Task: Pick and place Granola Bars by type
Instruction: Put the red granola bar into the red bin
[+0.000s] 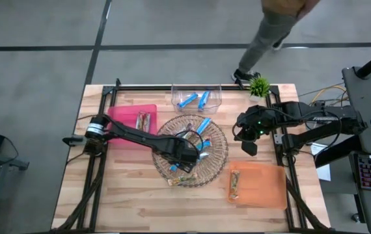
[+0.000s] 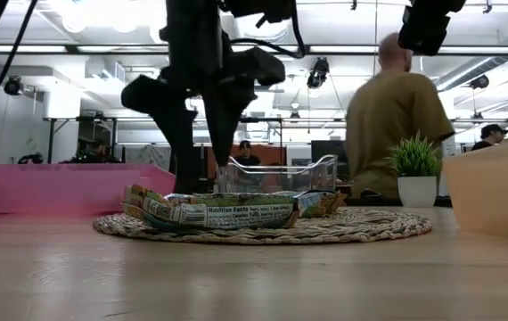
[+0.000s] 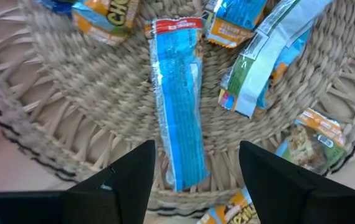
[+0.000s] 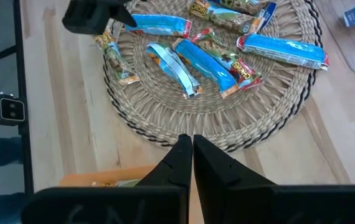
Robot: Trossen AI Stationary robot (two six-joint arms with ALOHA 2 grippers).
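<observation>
Several granola bars lie flat on the round wicker tray (image 1: pixel 219 140): bright blue, silvery and brownish-green ones (image 4: pixel 202 59). My left gripper (image 3: pixel 196 171) hovers open over the tray's near-left part, pointing down. Its fingers stand on either side of the near end of one blue bar (image 3: pixel 179 118) without touching it. In the low view the left gripper (image 2: pixel 208 134) reaches down to just above the tray. My right gripper (image 4: pixel 187 149) is shut on nothing and waits raised beside the tray's right rim (image 1: pixel 247 140).
A pink tray (image 1: pixel 123 121) at the left holds brownish bars (image 1: pixel 143 120). A clear bin (image 1: pixel 213 99) at the far edge holds blue bars. An orange tray (image 1: pixel 263 185) at the near right holds one bar. A small plant (image 1: pixel 259 86) stands at the far right corner; a person (image 1: pixel 263 39) passes behind.
</observation>
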